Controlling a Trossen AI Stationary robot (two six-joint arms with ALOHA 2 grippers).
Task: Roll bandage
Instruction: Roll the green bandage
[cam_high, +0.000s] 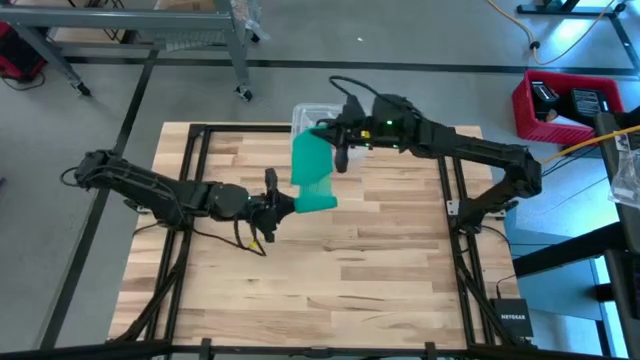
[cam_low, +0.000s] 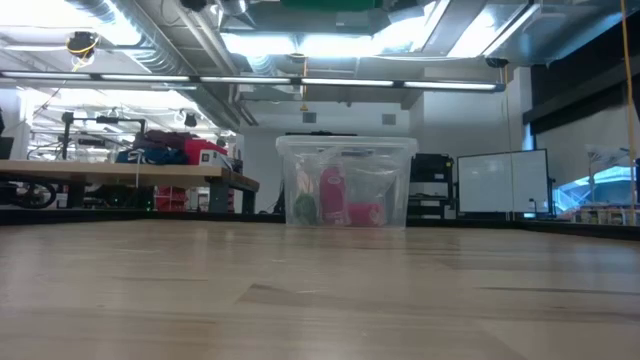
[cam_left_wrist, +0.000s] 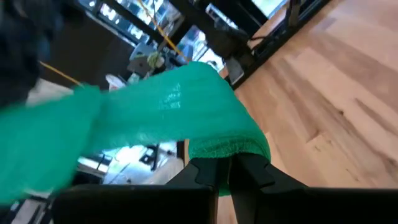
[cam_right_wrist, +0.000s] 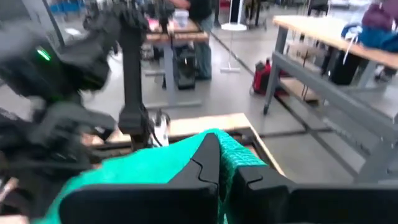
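The teal-green bandage (cam_high: 314, 172) hangs in the air over the far middle of the table as a wide band stretched between my two grippers. My left gripper (cam_high: 290, 205) comes in from the table's left and is shut on the bandage's near end. My right gripper (cam_high: 325, 133) reaches in from the right, close to the far edge, and is shut on its far end. The low view shows neither gripper and only a strip of the bandage at its top edge. My left gripper pinches the bandage's thick, bunched near end (cam_left_wrist: 227, 148) between its two fingers (cam_left_wrist: 249, 177), which lie about level and come from the table's left. The band runs away from there toward the other gripper, lifted clear of the table. My right gripper pinches the bandage's far end (cam_right_wrist: 235, 155) between its two fingers (cam_right_wrist: 205, 168), which lie about level and come from the table's right. The band spreads out below and past the fingers toward the left arm, clear of the table.
A clear plastic tub (cam_high: 312, 110) with pink things inside (cam_low: 345, 195) stands at the table's far edge, just behind the right gripper. Black frame rails (cam_high: 190, 170) run along the table's sides. A red crate (cam_high: 560, 105) sits off the table at the right.
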